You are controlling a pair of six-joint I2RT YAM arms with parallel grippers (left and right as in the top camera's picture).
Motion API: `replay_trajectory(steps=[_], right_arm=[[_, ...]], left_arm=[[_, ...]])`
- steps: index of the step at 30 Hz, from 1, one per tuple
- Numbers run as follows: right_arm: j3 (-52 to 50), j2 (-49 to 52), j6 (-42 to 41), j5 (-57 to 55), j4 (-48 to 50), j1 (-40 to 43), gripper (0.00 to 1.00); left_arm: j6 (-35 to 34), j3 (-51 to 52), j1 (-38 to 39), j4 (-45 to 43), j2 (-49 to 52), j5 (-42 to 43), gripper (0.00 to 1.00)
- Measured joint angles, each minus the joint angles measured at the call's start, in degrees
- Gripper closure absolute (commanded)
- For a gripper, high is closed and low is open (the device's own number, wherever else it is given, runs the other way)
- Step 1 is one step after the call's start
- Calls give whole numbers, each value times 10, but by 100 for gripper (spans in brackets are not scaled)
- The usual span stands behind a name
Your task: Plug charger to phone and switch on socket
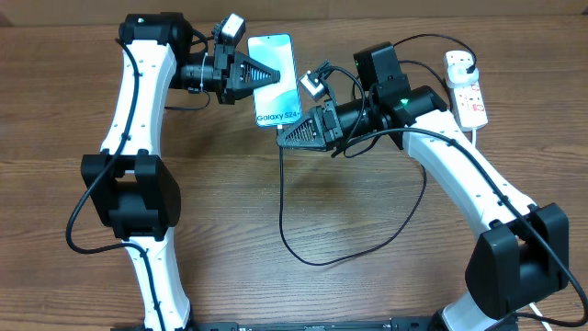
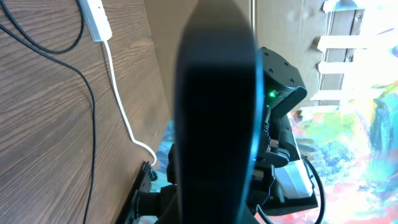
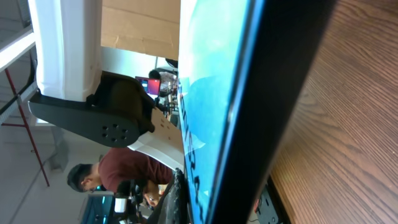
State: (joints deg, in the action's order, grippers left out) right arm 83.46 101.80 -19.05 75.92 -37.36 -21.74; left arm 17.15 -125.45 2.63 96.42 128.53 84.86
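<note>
The phone (image 1: 276, 83), with a light blue screen and dark text at its lower edge, is held up above the table between both grippers. My left gripper (image 1: 272, 74) is shut on its left edge; in the left wrist view the phone (image 2: 214, 112) is a dark slab seen edge-on. My right gripper (image 1: 292, 134) is shut on the charger cable's connector, just below the phone. The charger cable (image 1: 322, 261) drops from under the right gripper and loops over the table; its connector tip is at the phone's lower edge. Its white plug (image 1: 462, 62) sits in the white socket strip (image 1: 470, 99).
The strip's thick white cord (image 2: 124, 115) runs along the table's right side, and the strip's end also shows in the left wrist view (image 2: 96, 22). The black cable loop lies in front of the right arm (image 1: 459, 175). A person shows in the background of the right wrist view (image 3: 118, 174).
</note>
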Motion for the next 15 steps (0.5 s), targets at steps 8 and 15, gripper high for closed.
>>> replay_trajectory(steps=[8,15], right_arm=[[0,1,-24,2,18,0,96],[0,1,-35,3,30,0,96]], left_arm=[[0,-1,-2,-2,0,1,96],[0,-2,-3,-2,0,-2,96]])
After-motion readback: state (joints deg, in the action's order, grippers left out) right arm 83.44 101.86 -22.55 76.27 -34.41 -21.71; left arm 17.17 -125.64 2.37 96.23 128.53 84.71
